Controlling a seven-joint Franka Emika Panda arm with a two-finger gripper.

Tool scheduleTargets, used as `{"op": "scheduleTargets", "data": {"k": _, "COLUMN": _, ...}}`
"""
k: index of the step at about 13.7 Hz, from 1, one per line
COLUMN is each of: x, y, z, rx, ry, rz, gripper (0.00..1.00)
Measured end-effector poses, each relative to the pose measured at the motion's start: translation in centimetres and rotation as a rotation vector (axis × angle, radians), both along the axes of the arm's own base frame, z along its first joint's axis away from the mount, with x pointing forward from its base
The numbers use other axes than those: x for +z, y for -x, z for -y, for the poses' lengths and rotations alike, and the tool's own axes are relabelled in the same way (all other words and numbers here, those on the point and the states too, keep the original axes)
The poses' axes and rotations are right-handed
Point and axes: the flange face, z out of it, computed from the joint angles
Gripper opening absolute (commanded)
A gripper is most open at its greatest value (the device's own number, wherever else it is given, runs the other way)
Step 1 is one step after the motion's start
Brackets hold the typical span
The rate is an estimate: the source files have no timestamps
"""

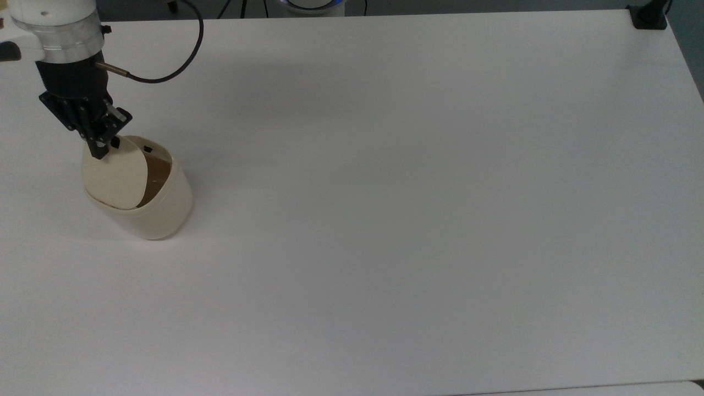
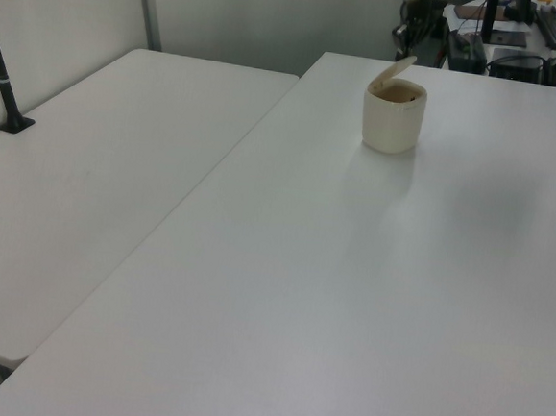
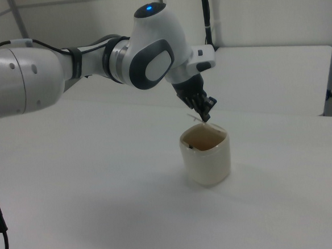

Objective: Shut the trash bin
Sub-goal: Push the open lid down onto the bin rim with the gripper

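The cream trash bin point(image 1: 159, 212) stands near the top view's left edge. Its flat lid point(image 1: 116, 175) leans halfway over the tan opening, and a gap still shows on the top view's right side. My gripper point(image 1: 99, 150) is shut with nothing held, and its tip presses on the lid's upper edge beside the black square mark. In the right view the gripper point(image 3: 207, 116) points down at the back rim of the bin point(image 3: 207, 158). In the left view the bin point(image 2: 393, 121) sits far back with its lid point(image 2: 394, 71) slanted low.
A black cable point(image 1: 165, 74) loops off the wrist. A black clamp point(image 1: 649, 16) sits at the table's far corner on the top view's right. In the left view a second white table point(image 2: 88, 174) adjoins, with a black post point(image 2: 4, 80) on it.
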Motion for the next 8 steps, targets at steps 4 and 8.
{"op": "scheduleTargets", "data": {"k": 4, "x": -2.6, "y": 1.0, "z": -0.8, "rx": 0.056, "ry": -0.036, "rz": -0.144, "gripper": 0.0}}
{"op": "scheduleTargets", "data": {"k": 8, "x": -5.2, "y": 0.8, "z": -0.8, "rx": 0.06, "ry": -0.051, "rz": -0.183, "gripper": 0.0}}
